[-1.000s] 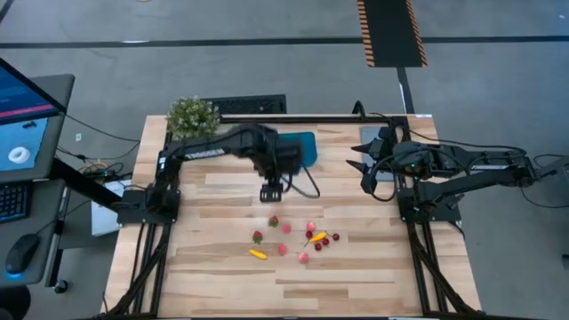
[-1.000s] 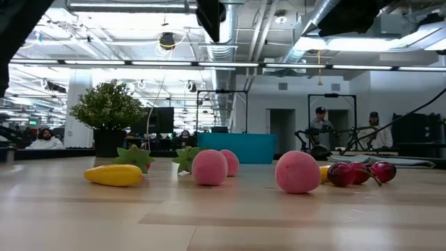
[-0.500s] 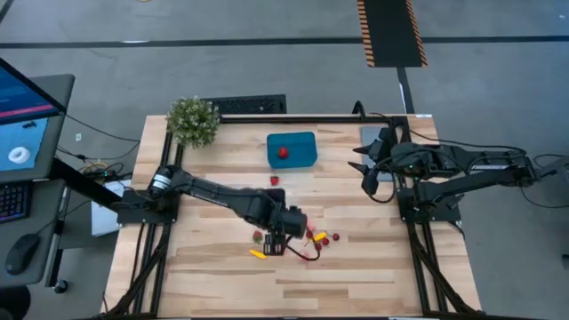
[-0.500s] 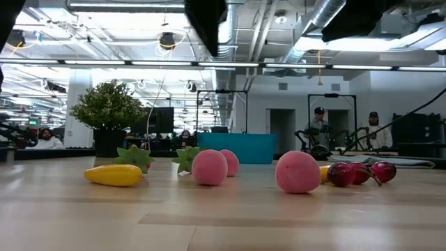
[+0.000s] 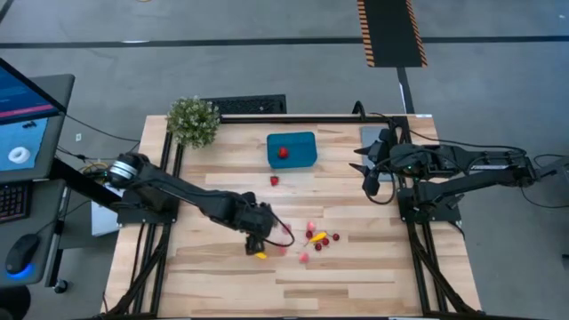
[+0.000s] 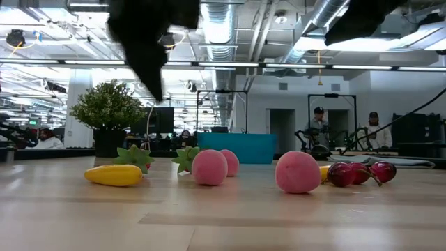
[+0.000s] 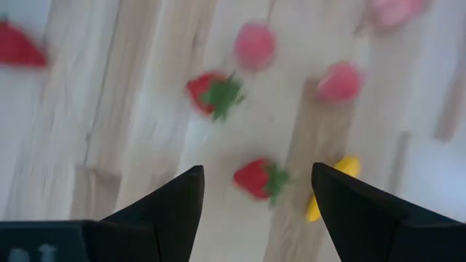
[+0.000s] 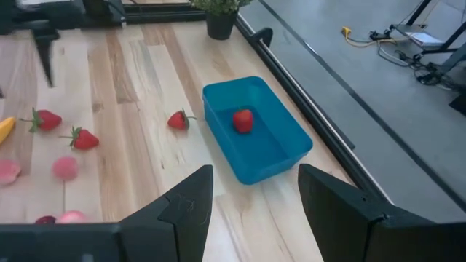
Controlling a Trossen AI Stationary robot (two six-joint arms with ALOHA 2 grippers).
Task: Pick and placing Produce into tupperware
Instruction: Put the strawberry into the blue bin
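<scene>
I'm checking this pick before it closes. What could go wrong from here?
1. The left tool hangs open over a strawberry with a yellow piece close beside it; closing could nudge that piece or catch both.
2. The pink pieces look round, so a bump may roll them.
3. One strawberry lies just outside the tupperware and could be overlooked.

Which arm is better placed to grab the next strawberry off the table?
Left. The left gripper hangs open right above a loose strawberry in the scattered produce, while the right gripper sits back at the table's right edge.
</scene>
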